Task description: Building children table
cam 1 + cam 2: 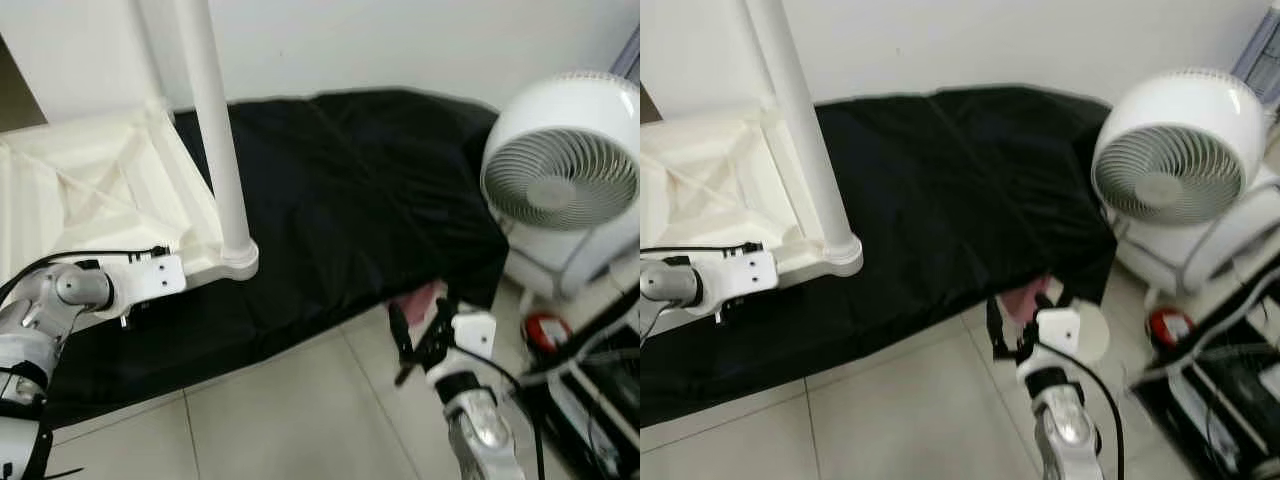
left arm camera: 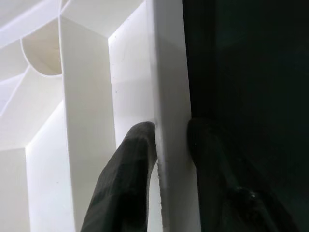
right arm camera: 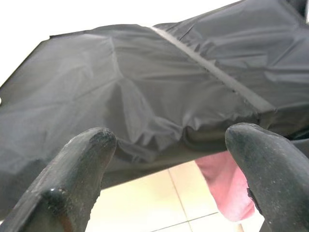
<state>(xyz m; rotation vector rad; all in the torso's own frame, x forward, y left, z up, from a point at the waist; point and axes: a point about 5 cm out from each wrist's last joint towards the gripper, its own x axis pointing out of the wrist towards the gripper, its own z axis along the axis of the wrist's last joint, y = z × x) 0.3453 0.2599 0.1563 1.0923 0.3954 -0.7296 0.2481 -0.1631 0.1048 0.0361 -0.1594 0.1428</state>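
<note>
Tabletop (image 1: 95, 195) lay upturned on the black mat's (image 1: 360, 190) left edge, its rim pinched by the left gripper (image 2: 171, 145); the right gripper (image 3: 169, 159) hung spread apart.

Soft indoor light, slight blur

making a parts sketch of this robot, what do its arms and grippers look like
Both arms are jointed silver metal with dark bands near the wrists. Each wrist carries a white plastic block; the one by the left gripper has small dark screw holes. A thin black cable loops along the left arm, another runs down the right. The right gripper has two long, black, rounded fingers with a dull, scuffed surface, as does the left.
</note>
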